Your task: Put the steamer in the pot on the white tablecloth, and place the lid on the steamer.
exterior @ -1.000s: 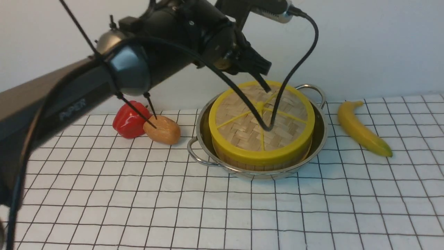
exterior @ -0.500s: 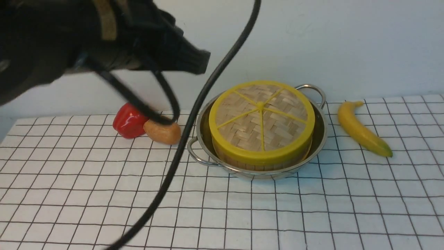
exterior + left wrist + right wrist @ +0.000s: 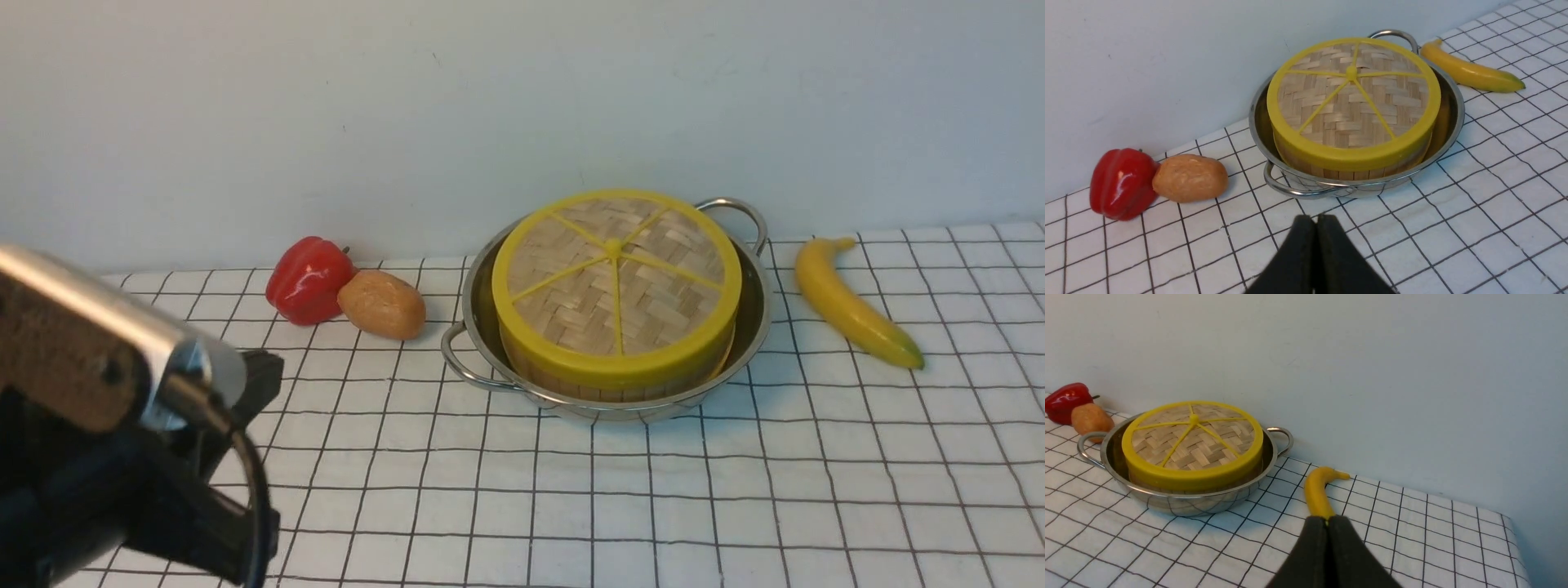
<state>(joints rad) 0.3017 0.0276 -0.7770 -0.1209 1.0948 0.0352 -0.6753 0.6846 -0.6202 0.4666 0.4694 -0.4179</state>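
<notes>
Presently, centre right of the front view: lid (image 3: 616, 286) on steamer (image 3: 604, 382), inside pot (image 3: 755, 314), on white tablecloth (image 3: 735, 490). Left gripper (image 3: 1315, 222) fingers pressed together, empty. Right gripper (image 3: 1327, 524) likewise. Banana (image 3: 849, 304) at right; pepper (image 3: 306, 279), potato (image 3: 382, 305) at left.

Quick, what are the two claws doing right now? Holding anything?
Left claw: closed, holding nothing.
Right claw: closed, holding nothing.

Red pepper (image 3: 308, 280) touching potato (image 3: 382, 305) (pale wall behind); banana (image 3: 851, 303) apart
</notes>
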